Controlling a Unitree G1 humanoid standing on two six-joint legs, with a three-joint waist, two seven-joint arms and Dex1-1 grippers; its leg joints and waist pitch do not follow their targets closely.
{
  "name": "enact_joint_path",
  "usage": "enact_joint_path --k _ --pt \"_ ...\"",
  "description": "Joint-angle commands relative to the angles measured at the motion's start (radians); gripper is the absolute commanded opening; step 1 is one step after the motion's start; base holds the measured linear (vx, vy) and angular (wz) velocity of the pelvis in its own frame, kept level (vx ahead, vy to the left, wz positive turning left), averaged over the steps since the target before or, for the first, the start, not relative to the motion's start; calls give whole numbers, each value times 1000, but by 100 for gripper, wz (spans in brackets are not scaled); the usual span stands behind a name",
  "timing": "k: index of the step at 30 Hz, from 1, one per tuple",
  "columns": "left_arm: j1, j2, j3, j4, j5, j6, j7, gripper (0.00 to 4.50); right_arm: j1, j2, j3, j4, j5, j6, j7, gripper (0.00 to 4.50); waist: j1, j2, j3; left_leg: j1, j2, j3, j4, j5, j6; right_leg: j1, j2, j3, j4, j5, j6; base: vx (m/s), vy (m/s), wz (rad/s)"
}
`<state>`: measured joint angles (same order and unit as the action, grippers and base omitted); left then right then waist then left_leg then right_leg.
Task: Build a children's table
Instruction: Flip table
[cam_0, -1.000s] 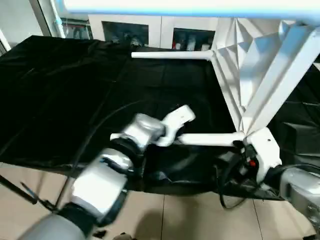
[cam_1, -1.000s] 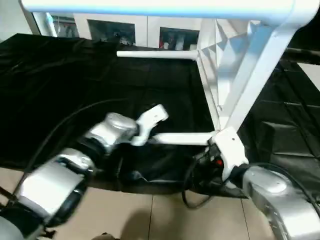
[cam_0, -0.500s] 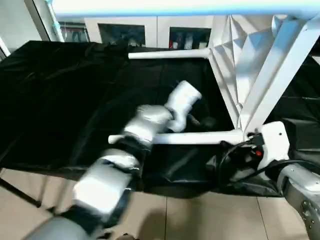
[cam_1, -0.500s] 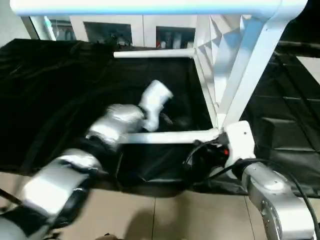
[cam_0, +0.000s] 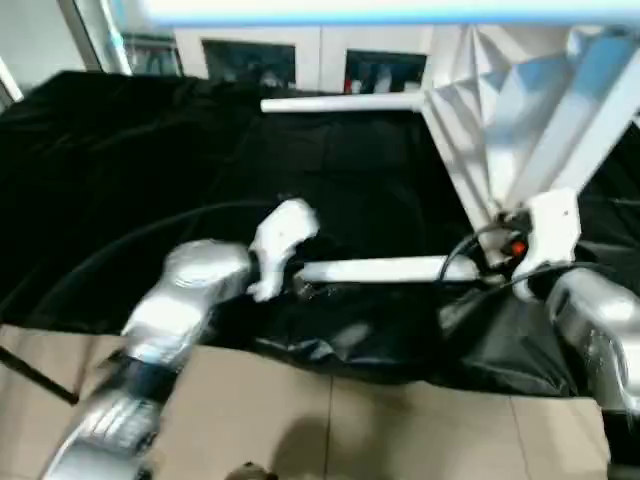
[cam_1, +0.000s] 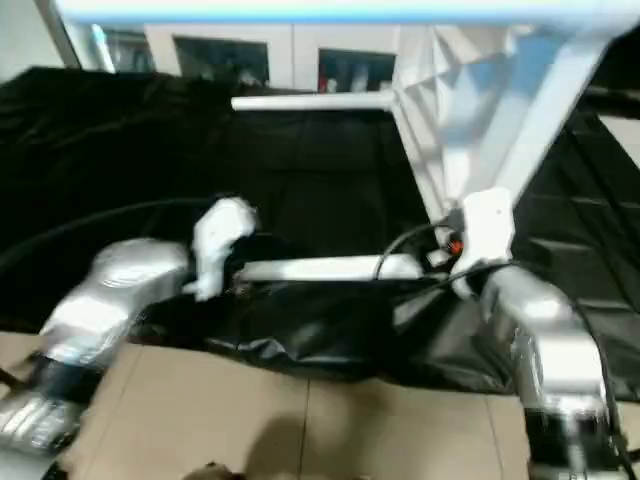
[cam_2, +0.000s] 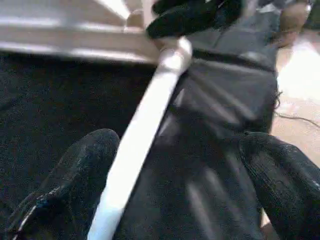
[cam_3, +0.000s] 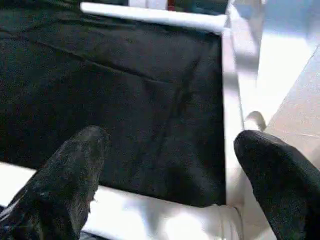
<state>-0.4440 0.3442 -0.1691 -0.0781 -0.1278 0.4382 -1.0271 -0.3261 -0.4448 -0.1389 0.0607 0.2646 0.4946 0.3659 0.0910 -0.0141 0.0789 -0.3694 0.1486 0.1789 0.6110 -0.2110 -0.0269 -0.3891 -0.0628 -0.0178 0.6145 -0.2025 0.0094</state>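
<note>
Item: tabletop, standing on edge at the right of the black cloth; near leg lies level, its end at your lower corner socket. Your left gripper has swung up to straddle that leg, jaws wide, nothing clamped. Your right gripper, equally wide, has shifted up beside the socket, so seating looks imminent.

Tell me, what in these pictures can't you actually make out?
- Tabletop: cut off by the head views' top and right edges; its full shape is hidden.
- Near leg: its joint with the tabletop sits behind the right gripper and cables.
- Left gripper: in the head views, the wrist housing covers its fingers.
- Cabinet contents: too small and dark.
</note>
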Motion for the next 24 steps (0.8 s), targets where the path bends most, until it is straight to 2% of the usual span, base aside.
enact_joint_path --k 1,3,4,5,6,7,8,11,15,18,22,24 --pt "-4 5 15 -75 -21 39 14 450 -17 -16 -11 28 -14 -28 -10 442 -5 -14 -70 17 79 -21 -76 -20 62 40 -87 37 -51 -29 -289 0 0 0" --pt "0 2 21 -99 -13 44 53 450 -37 -16 -8 70 -24 -55 -11 442 -5 -15 -70 16 77 -21 -77 -33 57 42 -86 38 -52 -42 -284 0 0 0" --pt "3 -14 26 -104 -6 47 99 450 -60 -10 -11 121 -32 -85 -16 442 -7 -12 -69 15 75 -21 -77 -44 52 42 -85 38 -53 -51 -282 0 0 0" --pt "11 -37 27 -108 -1 50 148 450 -87 -4 -14 191 -42 -125 -22 442 -9 -14 -69 15 74 -20 -76 -57 45 41 -84 38 -57 -61 -282 0 0 0" --pt "17 -47 24 -113 2 56 167 450 -102 -3 -14 234 -51 -151 -26 442 -10 -7 -70 16 74 -20 -75 -63 39 41 -84 38 -56 -66 -285 0 0 0" --pt "34 -59 6 -126 8 66 189 450 -127 -9 -12 328 -76 -200 -45 442 -12 -14 -68 14 73 -19 -75 -80 30 42 -85 38 -62 -86 -286 0 0 0" --pt "42 -58 -1 -139 15 77 192 450 -135 -14 -14 363 -88 -219 -52 442 -10 -17 -69 15 73 -19 -75 -79 28 43 -86 38 -63 -97 -284 0 0 0" --pt "70 -47 -5 -184 24 116 194 450 -141 -38 -45 413 -102 -229 -92 442 -6 -19 -70 16 71 -18 -73 -60 42 42 -79 38 -59 -78 -270 0 0 0" --pt "87 -34 6 -216 7 147 210 450 -134 -54 -70 401 -96 -228 -113 442 -4 -19 -73 13 70 -18 -70 -33 66 42 -73 36 -52 -17 -273 0 0 0" --pt "94 -42 4 -227 -8 160 235 450 -162 -74 -89 491 -123 -267 -174 442 -4 -13 -73 14 69 -17 -69 -46 63 42 -75 35 -53 -26 -280 0 0 0" --pt "101 -64 -14 -236 -7 165 258 450 -213 -105 -130 629 -128 -337 -244 442 -4 -16 -72 16 66 -14 -67 -75 52 40 -72 35 -58 -52 -285 0 0 0" --pt "102 -74 -13 -240 -12 172 267 450 -214 -101 -130 614 -122 -300 -244 442 -2 -16 -75 15 66 -14 -66 -61 55 42 -69 34 -53 -24 -282 0 0 0"
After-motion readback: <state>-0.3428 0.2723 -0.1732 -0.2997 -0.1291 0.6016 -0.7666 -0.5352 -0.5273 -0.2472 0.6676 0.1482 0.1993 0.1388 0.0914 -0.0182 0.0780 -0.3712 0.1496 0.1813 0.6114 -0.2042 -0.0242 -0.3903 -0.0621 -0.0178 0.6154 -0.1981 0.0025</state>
